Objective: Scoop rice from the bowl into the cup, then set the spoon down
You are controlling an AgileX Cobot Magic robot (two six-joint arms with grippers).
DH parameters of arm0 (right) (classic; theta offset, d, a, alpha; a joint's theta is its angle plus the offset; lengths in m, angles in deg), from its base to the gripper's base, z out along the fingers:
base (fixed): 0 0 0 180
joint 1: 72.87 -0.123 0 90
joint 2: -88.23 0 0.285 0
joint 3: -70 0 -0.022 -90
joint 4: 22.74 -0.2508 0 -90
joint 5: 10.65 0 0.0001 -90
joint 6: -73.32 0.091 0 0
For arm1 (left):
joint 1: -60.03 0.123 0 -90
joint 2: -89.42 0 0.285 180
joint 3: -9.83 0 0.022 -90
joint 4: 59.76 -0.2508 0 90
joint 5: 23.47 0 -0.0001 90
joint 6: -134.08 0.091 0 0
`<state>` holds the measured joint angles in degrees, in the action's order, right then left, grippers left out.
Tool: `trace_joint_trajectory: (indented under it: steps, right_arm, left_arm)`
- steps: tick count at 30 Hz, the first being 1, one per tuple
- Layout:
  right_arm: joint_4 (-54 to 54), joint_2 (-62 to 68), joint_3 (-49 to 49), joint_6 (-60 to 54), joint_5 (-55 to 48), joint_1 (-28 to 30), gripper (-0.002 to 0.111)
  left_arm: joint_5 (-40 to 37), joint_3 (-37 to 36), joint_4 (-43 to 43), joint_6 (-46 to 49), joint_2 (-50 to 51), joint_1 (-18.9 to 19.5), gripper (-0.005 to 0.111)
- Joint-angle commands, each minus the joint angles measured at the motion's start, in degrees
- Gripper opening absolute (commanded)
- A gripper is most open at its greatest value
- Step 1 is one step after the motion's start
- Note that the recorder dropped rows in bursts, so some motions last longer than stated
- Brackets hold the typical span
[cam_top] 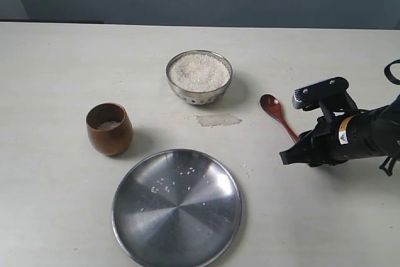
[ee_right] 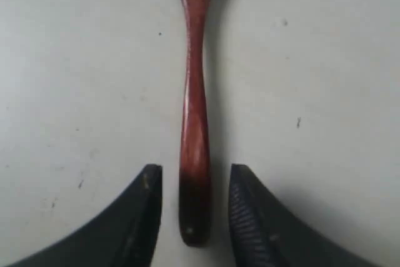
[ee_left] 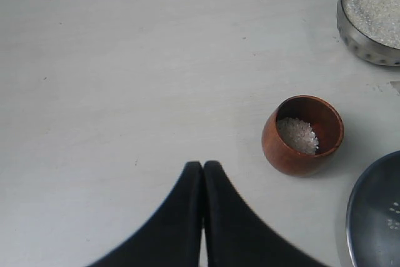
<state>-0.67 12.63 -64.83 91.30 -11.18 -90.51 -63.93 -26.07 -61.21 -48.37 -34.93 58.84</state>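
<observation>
Reddish-brown wooden spoon (cam_top: 279, 115) lies on the pale bench (cam_top: 56, 204) at four o'clock from the round steel bowl (cam_top: 200, 97), handle end untouched between wide fingers (ee_right: 140, 217) of the right gripper (ee_right: 195, 176); left gripper (ee_left: 203, 167) fingers pressed together.

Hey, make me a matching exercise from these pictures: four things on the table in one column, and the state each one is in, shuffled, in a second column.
Column one
1. steel bowl
2. wooden cup
3. spoon
4. flat plate

Column two
A. only a little rice at the bottom
B. a few loose grains scattered on it
C. filled with a pale heap
D. lying flat between the open fingers of the right gripper

Pairs: 1-C, 2-A, 3-D, 4-B
</observation>
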Motion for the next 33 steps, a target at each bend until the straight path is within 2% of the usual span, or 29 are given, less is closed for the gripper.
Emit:
trace_joint_trajectory:
  steps: [1, 5, 7, 9, 16, 18, 22, 24, 27, 30, 33]
  right_arm:
    - [0.1, 1.8, 0.3, -0.1, 0.9, 0.4, 0.035]
    - [0.1, 2.8, 0.3, -0.1, 1.1, 0.4, 0.033]
    - [0.1, 3.0, 0.3, -0.1, 0.9, 0.4, 0.019]
    - [0.1, 3.0, 0.3, -0.1, 0.9, 0.4, 0.000]
    - [0.1, 1.3, 0.2, 0.0, 1.8, 0.4, 0.000]
    - [0.1, -1.0, -1.1, 0.0, -0.8, 0.4, 0.000]
    - [0.3, -6.0, -5.9, -0.6, -10.0, 0.4, 0.000]
    - [0.6, -8.2, -8.8, -4.6, -15.6, -0.8, 0.000]
    - [0.8, -10.0, -14.1, -14.5, -26.2, -4.0, 0.000]
    - [2.5, -10.3, -20.5, -16.4, -33.4, -8.2, 0.000]
    - [9.1, -9.1, -26.3, -16.5, -40.5, -13.3, 0.000]
  left_arm:
    - [0.2, 0.4, -0.1, -0.1, 0.1, -0.1, 0.000]
    - [0.2, 0.4, -0.1, -0.1, 0.1, -0.1, 0.000]
    - [0.2, 0.4, -0.1, -0.1, 0.1, -0.1, 0.000]
    - [0.2, 0.4, -0.1, -0.1, 0.1, -0.1, 0.000]
    - [0.2, 0.4, -0.1, -0.1, 0.1, -0.1, 0.000]
    - [0.2, 0.4, -0.1, -0.1, 0.1, -0.1, 0.000]
    - [0.2, 0.4, -0.1, -0.1, 0.1, -0.1, 0.000]
    - [0.2, 0.4, -0.1, -0.1, 0.1, -0.1, 0.000]
    - [0.2, 0.4, -0.1, -0.1, 0.1, -0.1, 0.000]
    - [0.2, 0.4, -0.1, -0.1, 0.1, -0.1, 0.000]
    - [0.2, 0.4, -0.5, -0.1, 0.1, -0.1, 0.000]
